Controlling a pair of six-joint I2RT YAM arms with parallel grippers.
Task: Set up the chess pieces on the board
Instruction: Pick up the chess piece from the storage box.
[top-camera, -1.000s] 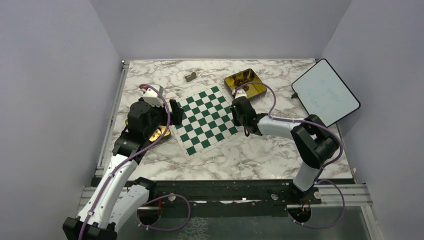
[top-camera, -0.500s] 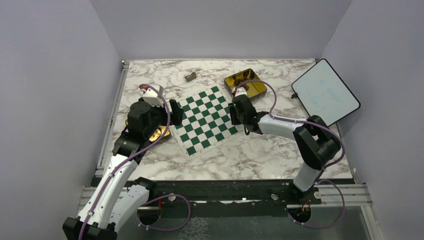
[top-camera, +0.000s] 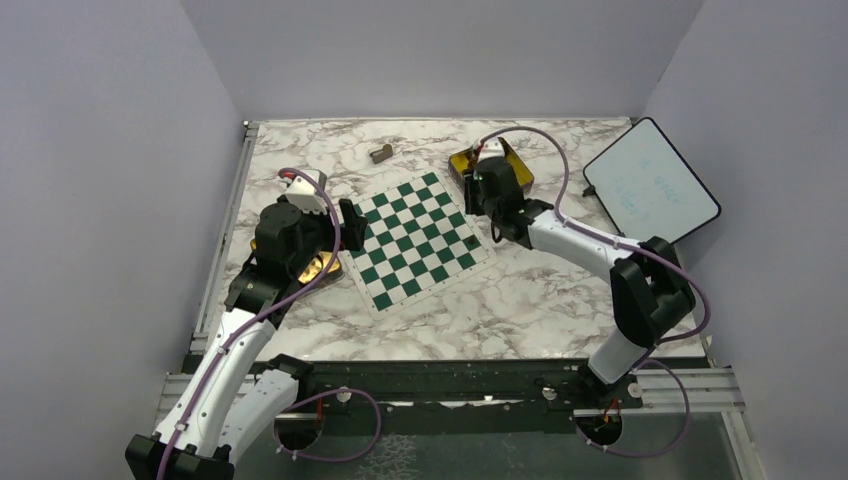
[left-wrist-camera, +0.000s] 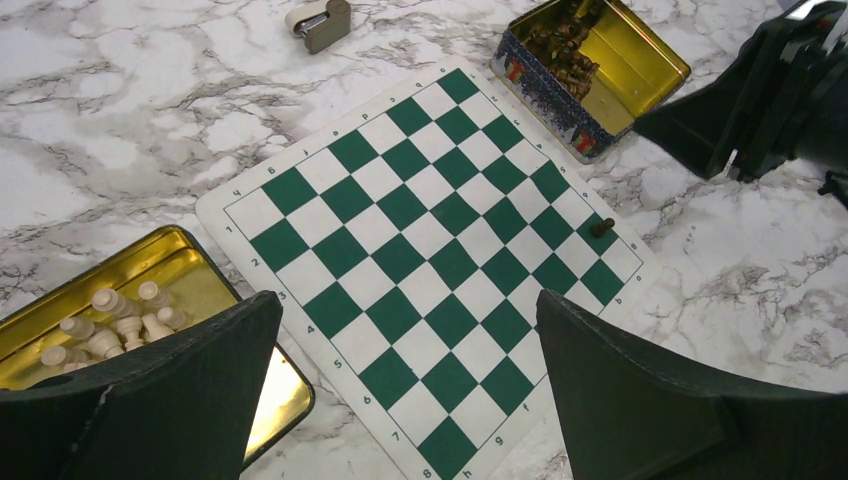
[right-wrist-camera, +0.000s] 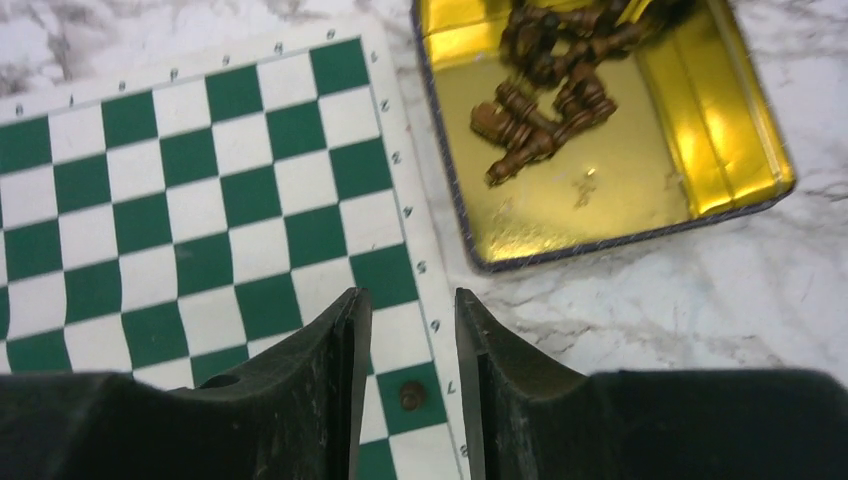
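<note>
Right wrist view: one dark chess piece (right-wrist-camera: 410, 395) is seen upright on a green edge square of the board (right-wrist-camera: 200, 200), judged a first placement. The other chess pieces (right-wrist-camera: 540, 110) are heaped in the gold tin (right-wrist-camera: 620, 200) just beside the board. The right gripper (right-wrist-camera: 412, 300) is held beside the gold tin, jaws narrowly parted, nothing gripped. The left gripper (left-wrist-camera: 408, 300) is spread wide and empty over the opposite edge.

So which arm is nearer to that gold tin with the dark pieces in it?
Right. The right gripper hangs just beside the gold tin, at the edge of the board. The left gripper is on the board's opposite side, by the other tin.
</note>
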